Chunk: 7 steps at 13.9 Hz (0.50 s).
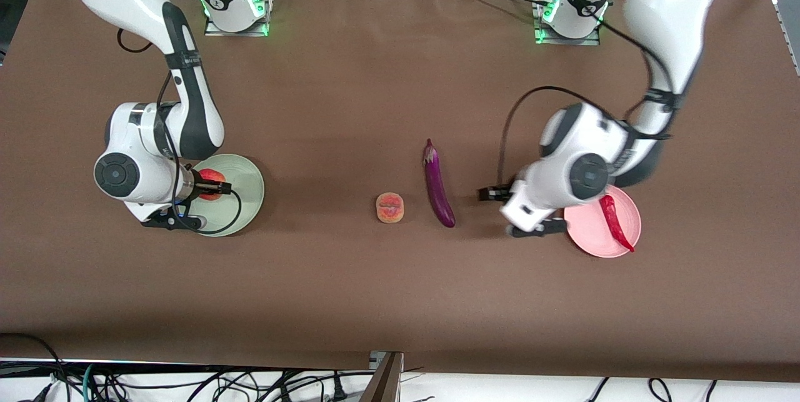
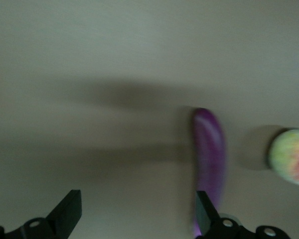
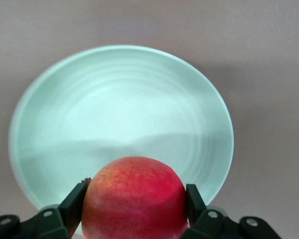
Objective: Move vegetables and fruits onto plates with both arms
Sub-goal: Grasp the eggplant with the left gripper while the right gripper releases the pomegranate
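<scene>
My right gripper [image 1: 209, 187] is shut on the round red fruit [image 1: 213, 175] and holds it over the pale green plate [image 1: 249, 184]. In the right wrist view the fruit [image 3: 134, 199] sits between the fingers [image 3: 77, 198], above the plate [image 3: 124, 109]. My left gripper [image 1: 511, 211] is open and empty over the table between the purple eggplant [image 1: 437, 184] and the pale pink plate [image 1: 594, 234]. The red chili [image 1: 615, 222] lies on the pink plate. The peach half [image 1: 390, 208] lies beside the eggplant. The left wrist view shows the open gripper [image 2: 137, 199], the eggplant [image 2: 208, 149] and the peach half [image 2: 291, 157].
The brown table [image 1: 350, 77] carries both arm bases [image 1: 234, 8] along the edge farthest from the front camera. Cables hang below the table's near edge [image 1: 187, 383].
</scene>
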Available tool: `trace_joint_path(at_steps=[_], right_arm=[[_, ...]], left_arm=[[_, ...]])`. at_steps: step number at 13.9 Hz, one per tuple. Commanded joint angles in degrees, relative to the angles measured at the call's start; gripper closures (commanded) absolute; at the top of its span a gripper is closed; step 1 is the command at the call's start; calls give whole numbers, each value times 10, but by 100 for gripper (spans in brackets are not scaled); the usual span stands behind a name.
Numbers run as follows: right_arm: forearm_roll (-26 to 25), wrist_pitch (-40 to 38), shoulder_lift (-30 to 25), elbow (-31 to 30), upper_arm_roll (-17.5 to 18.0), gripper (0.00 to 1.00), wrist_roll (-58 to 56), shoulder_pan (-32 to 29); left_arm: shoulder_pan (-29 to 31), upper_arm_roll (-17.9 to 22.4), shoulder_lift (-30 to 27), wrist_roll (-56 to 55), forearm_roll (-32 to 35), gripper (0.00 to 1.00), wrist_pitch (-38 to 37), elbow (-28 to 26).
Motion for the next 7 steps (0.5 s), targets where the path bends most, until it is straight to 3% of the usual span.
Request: trace_joint_path(at_steps=[1,2,4,6,7], right_arm=[[18,26,-12,-22,0,8,-13,-7],[30,22,-12,-16,4,1,-15,-19],[35,-4,-22,13,5,1,-17,-13],[37,-86,-24,80,6,1,7,-9],[37,-119,-22,109,6,1,39,-2]], left_arm=[[-51,8,43,-76,-3,0,86,2],[-62,11,55,-80,-1,0,98,2],[-74,14,76,-81,0,0,125,2],[-88,25,95,-82,4,2,145,2],[-104,38,98,-87,6,27,146,2]])
